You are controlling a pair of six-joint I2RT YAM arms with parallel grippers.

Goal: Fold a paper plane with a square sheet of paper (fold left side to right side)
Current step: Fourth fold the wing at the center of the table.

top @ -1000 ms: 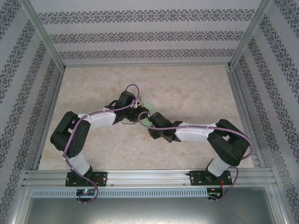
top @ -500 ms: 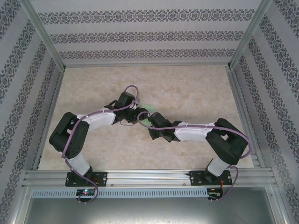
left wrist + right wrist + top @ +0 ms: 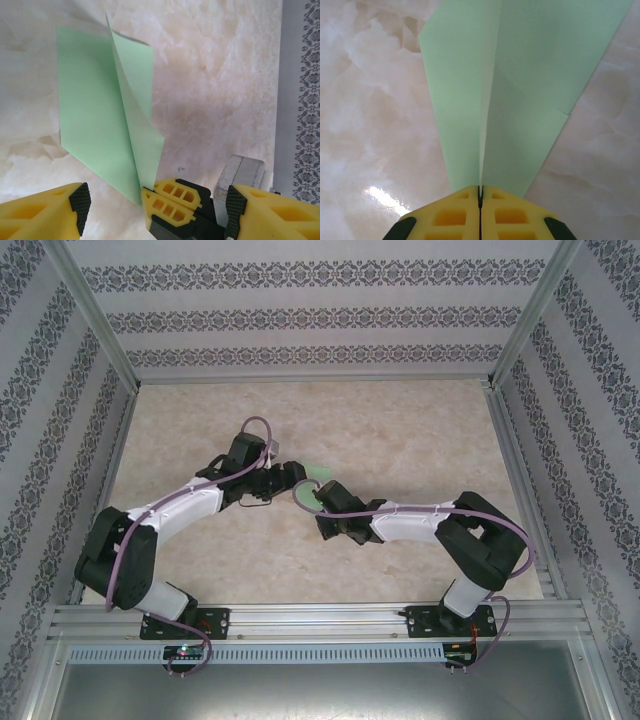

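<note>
A: Largest first. Where does the work sit on the table (image 3: 420, 430)?

B: Mid-table, between the two wrists. The square sheet of paper (image 3: 95, 110) is doubled along a crease; one flap stands up off the marble and the other seems to lie nearly flat.

A: Hands?

B: The right gripper (image 3: 480, 192) is pressed together, pinching the near end of the crease. The left gripper (image 3: 155, 202) is spread wide, raised to the left of that pinch, apparently touching no paper.

A: Step?

B: Judgement: the left-to-right fold, part done, flap not down. The next move calls for laying the flap over with edges matched, then pressing along the crease while the pinch stops the sheet sliding.
</note>
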